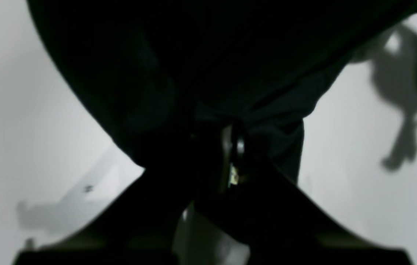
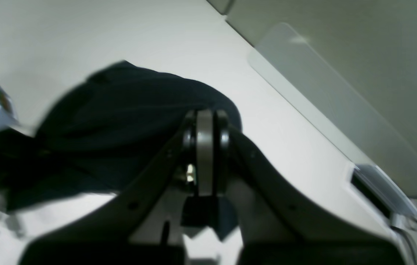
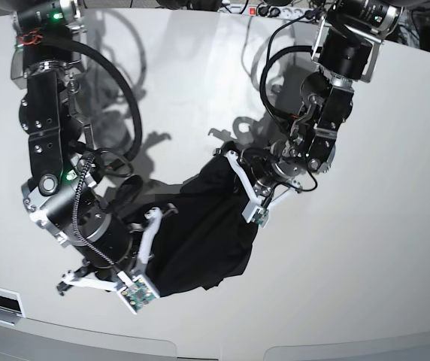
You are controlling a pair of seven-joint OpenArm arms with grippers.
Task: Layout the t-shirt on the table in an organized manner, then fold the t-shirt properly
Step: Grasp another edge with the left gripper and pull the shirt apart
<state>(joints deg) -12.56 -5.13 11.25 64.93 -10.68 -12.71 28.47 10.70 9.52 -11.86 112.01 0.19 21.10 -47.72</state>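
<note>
Base view: t-shirt [image 3: 200, 233] bunched between both jaws, not laid out.
Left gripper [image 3: 239, 167]: clamped on cloth.
Right gripper [image 3: 149, 226]: pinching cloth.
Left: flattening, folding.

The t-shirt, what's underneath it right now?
The white table shows all around the t-shirt, which hangs bunched between the left gripper and right gripper. How much cloth rests on the table is hidden.

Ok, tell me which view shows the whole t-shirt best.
The base view: the t-shirt appears whole there, bunched on the table between both arms. The left wrist view shows only a dark, blurred fold of it pinched in the left gripper. The right wrist view shows a crumpled part behind the shut right gripper.
</note>
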